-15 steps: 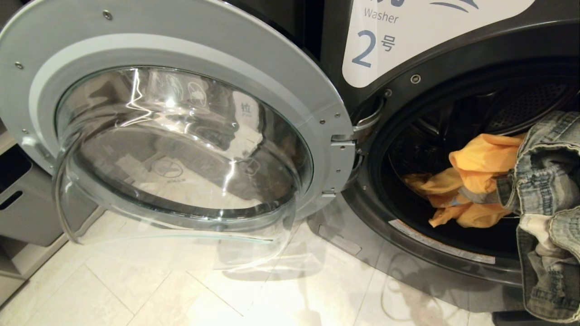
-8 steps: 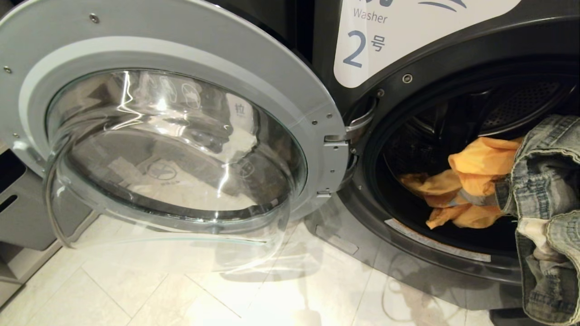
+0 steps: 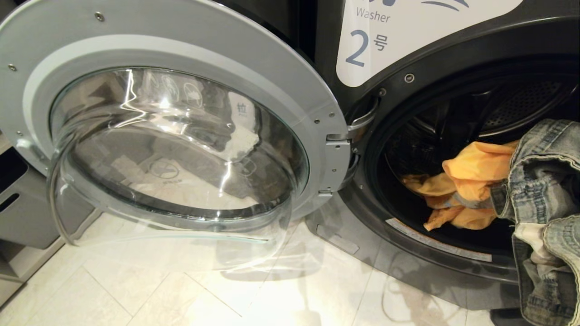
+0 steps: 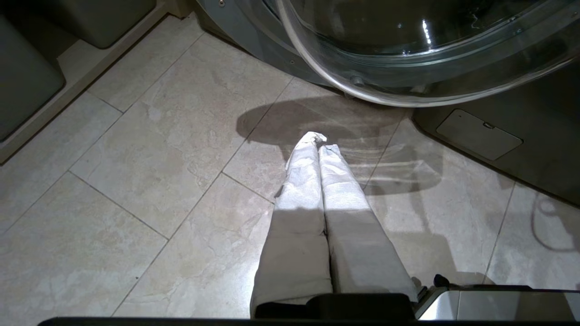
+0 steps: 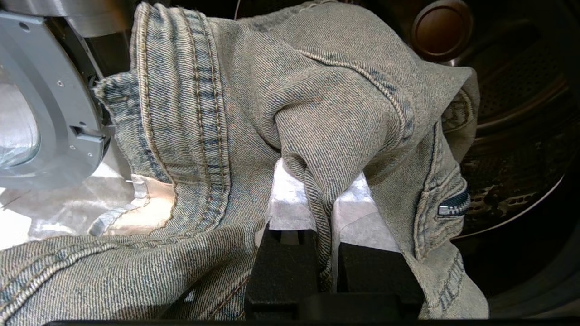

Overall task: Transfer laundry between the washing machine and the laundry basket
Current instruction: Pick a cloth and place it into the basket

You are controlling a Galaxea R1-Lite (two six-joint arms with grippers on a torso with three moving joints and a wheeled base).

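The washing machine [image 3: 453, 59], dark grey with a white "2" label, stands with its round glass door [image 3: 181, 136] swung wide open to the left. An orange-yellow garment [image 3: 471, 181] lies inside the drum near its mouth. A faded denim garment [image 3: 543, 203] hangs in front of the opening at the right edge. In the right wrist view my right gripper [image 5: 322, 181] is shut on a fold of that denim garment [image 5: 317, 81], which drapes over both white-wrapped fingers [image 5: 290, 203]. My left gripper [image 4: 318, 141] is shut and empty, pointing at the floor below the door. The laundry basket is out of view.
A plain grey bin with a slot handle [image 3: 22, 203] stands at the far left beside the door. Pale floor tiles [image 3: 181, 294] stretch in front of the washer. The door's bulging glass reaches low over the floor. The perforated drum wall [image 5: 521, 113] is behind the denim.
The whole head picture has swayed slightly sideways and back. The denim garment still hangs from the right gripper at the drum mouth, with no clear move of its own.
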